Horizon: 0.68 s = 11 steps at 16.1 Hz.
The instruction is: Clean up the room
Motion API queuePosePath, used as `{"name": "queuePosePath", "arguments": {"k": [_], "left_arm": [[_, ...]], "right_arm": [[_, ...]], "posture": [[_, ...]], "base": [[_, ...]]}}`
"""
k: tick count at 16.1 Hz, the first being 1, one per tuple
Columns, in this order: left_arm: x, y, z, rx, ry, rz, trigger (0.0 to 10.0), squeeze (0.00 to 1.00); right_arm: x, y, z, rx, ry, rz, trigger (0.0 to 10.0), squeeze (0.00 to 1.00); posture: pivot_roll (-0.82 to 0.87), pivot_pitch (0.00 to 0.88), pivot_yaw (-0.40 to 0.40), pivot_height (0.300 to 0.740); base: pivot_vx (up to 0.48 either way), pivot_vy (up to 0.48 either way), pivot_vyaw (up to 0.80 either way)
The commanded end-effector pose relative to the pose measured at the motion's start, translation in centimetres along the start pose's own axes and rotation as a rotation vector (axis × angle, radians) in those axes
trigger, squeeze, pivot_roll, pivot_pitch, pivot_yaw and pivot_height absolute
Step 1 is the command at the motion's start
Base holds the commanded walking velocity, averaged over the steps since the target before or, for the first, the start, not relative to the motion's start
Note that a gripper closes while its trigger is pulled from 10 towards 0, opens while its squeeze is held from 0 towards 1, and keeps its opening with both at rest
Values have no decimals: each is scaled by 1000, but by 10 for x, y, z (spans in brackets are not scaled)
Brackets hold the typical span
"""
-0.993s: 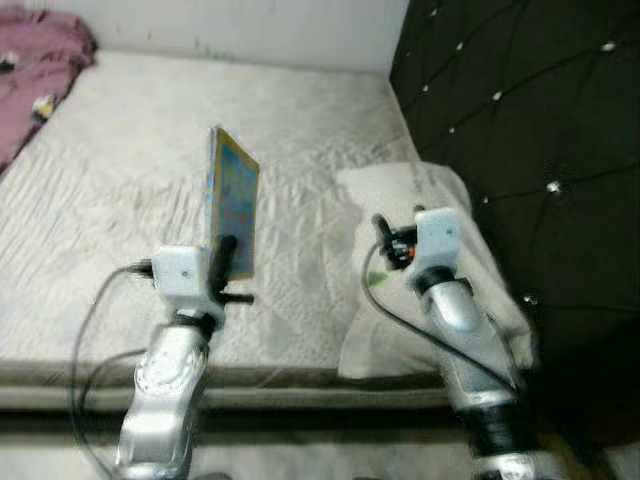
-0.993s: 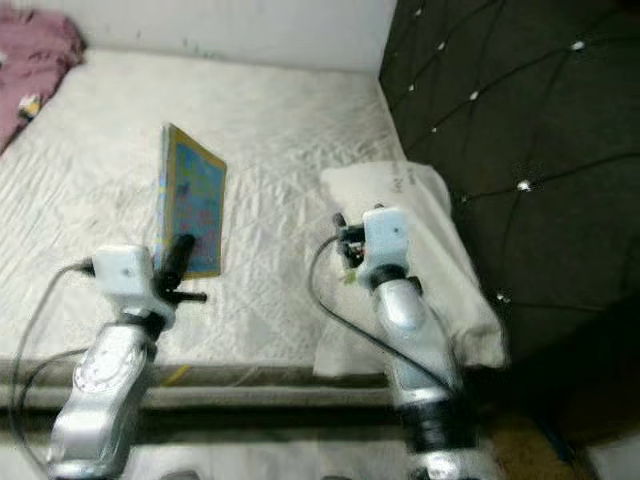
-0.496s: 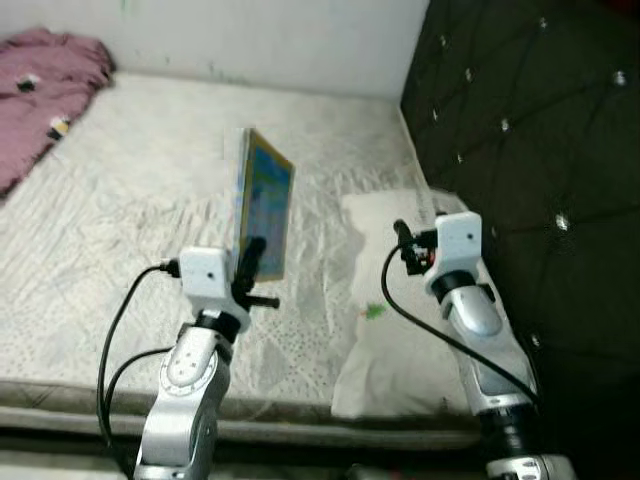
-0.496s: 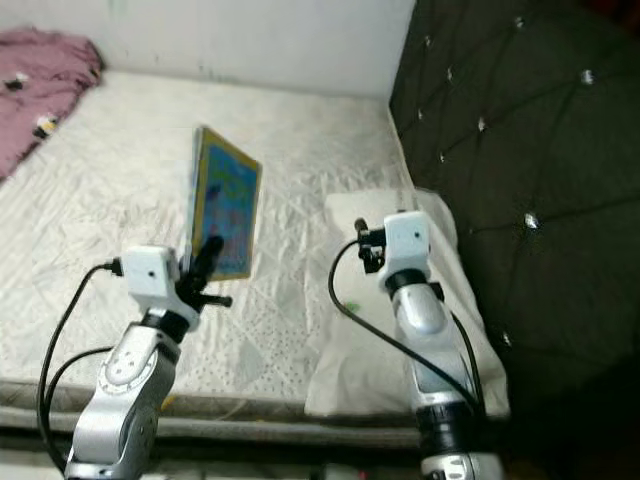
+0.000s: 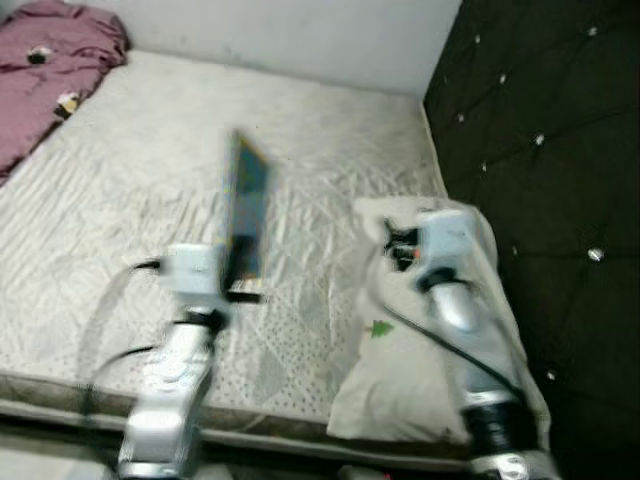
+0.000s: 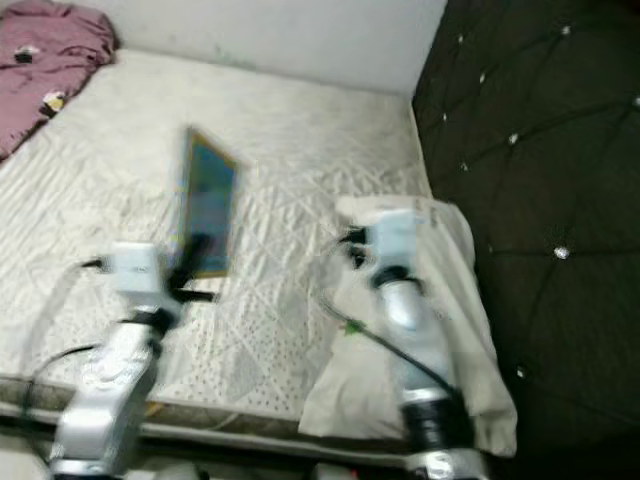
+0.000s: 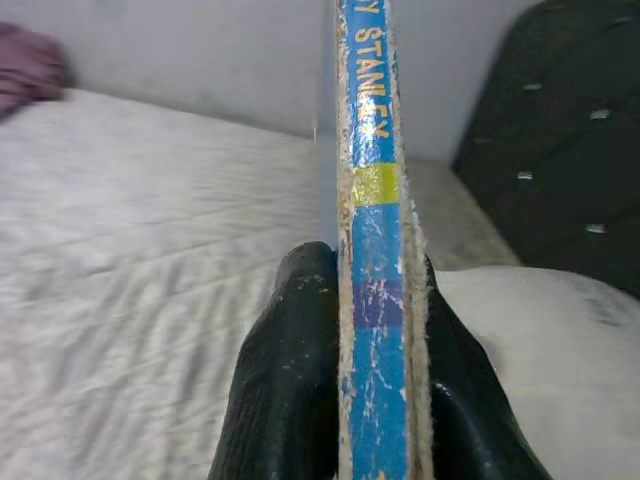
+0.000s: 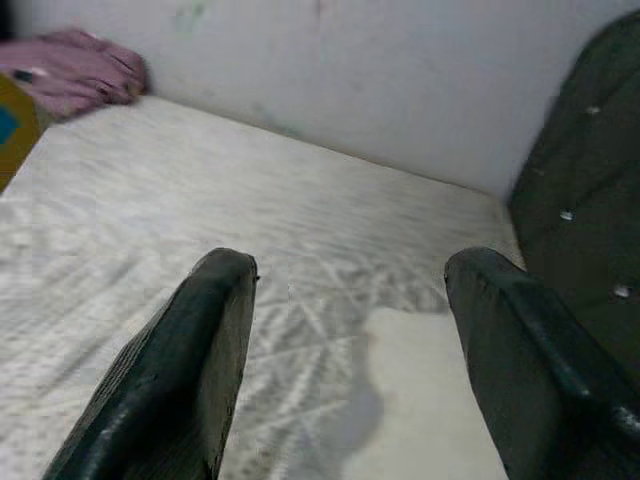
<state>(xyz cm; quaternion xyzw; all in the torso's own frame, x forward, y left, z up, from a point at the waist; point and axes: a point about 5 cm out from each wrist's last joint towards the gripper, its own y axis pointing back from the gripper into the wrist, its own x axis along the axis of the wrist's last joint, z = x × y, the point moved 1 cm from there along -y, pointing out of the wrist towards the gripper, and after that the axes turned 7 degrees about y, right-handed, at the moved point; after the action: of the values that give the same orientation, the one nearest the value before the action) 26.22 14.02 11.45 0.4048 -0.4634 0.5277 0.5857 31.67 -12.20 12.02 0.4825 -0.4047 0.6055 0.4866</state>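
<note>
Above the near edge of the bed (image 5: pixel 120 200), a thin book (image 5: pixel 245 215) is held upright in the left pincer (image 7: pixel 350 330), well off the mattress. In the left wrist view the two black fingers (image 7: pixel 290 380) are seen pressed against both covers, with the blue spine (worn, with yellow lettering) standing between them, so the book is firmly pinched and already lifted clear of the bedding. That much of the tidying can be judged as done: one loose item has been picked up but has not yet been set down anywhere.

The right pincer (image 8: pixel 350 350) is held spread wide with nothing between its fingers, and it hangs over the white pillow (image 5: pixel 430 380) at the bed's right edge, beside the dark padded headboard (image 5: pixel 540 150).

What is left seems considerable. A place for the book is yet to be reached (no shelf or bench can be made out). At the far left corner of the bed a crumpled pink cloth (image 5: pixel 50 70) lies untouched, with small objects on it too blurred to name. The pillow sits askew, partly overhanging the near edge, and would probably want straightening. The head views are blurred, so finer detail cannot be told.
</note>
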Motion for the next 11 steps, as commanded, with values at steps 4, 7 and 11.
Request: {"name": "queuePosePath", "arguments": {"k": [4,7,11], "left_arm": [[6,-3,11,-32,13,24,10000,0],[9,-2,11,-34,2,46,10000,0],[16,-5,6,-37,-4,47,10000,0]], "right_arm": [[-5,4,14,-42,16,-26,10000,0],[-5,4,14,-43,21,-29,10000,0],[-1,2,12,-39,35,-25,10000,0]], "posture": [[-71,0,-88,740],[-69,0,-87,740],[-57,15,-94,740]], "base": [[0,480,-200],[0,320,0],[0,0,0]]}}
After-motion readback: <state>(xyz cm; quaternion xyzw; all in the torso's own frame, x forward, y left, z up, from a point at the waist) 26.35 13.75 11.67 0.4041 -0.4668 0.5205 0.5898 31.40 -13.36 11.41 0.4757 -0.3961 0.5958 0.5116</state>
